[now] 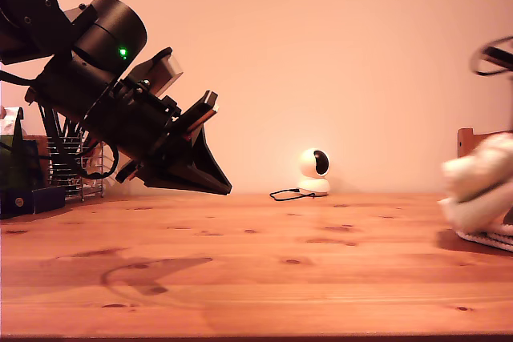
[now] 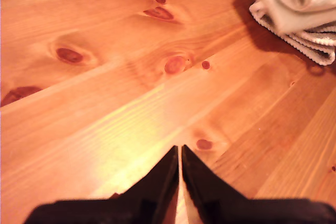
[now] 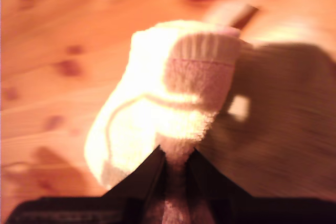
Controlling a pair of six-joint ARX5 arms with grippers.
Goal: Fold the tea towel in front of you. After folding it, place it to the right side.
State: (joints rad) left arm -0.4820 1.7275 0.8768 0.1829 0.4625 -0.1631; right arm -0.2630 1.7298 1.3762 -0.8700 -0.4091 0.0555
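One tea towel (image 3: 163,108), folded into a thick bundle — my second gripper (image 3: 176,163) has its jaws clenched on it, at the bench (image 1: 256,278) edge on the exterior view's right. My first gripper (image 2: 180,153) hangs clenched, empty, over bare knotty pine — plain wall behind.

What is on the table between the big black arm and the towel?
A small white camera with a black cable between my first end effector and the towel, in the exterior view.
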